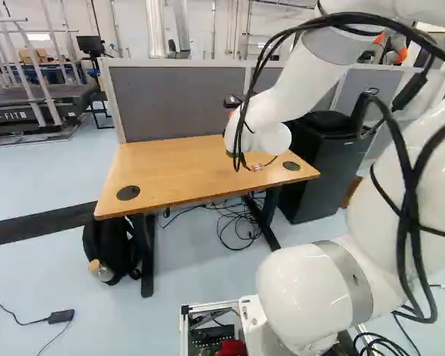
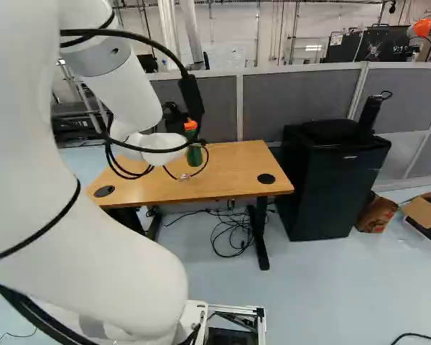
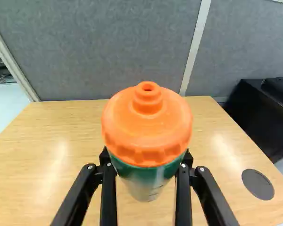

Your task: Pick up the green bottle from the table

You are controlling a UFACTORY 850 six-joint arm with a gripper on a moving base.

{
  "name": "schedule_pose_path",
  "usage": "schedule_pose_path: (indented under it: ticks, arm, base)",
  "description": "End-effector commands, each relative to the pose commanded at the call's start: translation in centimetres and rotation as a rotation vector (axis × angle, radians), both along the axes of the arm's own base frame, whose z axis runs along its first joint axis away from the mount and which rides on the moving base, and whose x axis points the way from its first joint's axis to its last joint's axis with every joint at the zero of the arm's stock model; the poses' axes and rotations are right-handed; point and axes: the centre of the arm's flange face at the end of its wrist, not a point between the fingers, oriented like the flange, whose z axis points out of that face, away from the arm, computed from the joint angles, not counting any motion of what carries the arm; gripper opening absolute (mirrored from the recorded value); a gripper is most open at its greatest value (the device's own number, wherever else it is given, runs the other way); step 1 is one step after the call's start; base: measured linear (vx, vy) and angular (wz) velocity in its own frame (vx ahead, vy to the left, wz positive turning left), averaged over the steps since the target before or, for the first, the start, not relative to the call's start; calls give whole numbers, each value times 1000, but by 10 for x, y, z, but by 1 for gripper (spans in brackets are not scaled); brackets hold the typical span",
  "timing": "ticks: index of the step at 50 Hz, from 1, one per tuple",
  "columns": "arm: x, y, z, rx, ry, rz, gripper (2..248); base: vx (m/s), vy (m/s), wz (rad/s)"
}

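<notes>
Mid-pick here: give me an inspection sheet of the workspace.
Surface: wooden table with round black inserts.
Job's thing: green bottle, upright, orange cap on; appears raised off the table.
Gripper: shut on the bottle, a finger either side.
Clutter: black bag on the floor by a table leg.
Cables: tangle on the floor under the table; arm cables loop loosely.
Surroundings: grey partition behind the table, black cabinet beside it.

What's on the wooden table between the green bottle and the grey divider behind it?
Between the green bottle and the grey divider, the wrist view shows bare tabletop; the bottle's orange cap hides a small part.
</notes>
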Motion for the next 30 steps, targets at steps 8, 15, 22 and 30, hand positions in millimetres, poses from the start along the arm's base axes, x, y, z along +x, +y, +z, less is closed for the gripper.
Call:
schedule_pose_path:
  ticks: [8,15,22,30]
  arm:
    - [-19,1,3,-1,10,7,111]
    - [-37,2,6,-1,20,14,111]
    - [-49,3,7,-2,25,19,111]
    - [-49,3,7,-2,25,19,111]
  base:
    - [0,0,0]
    - [0,0,0]
    - [0,0,0]
    - [-3,0,0]
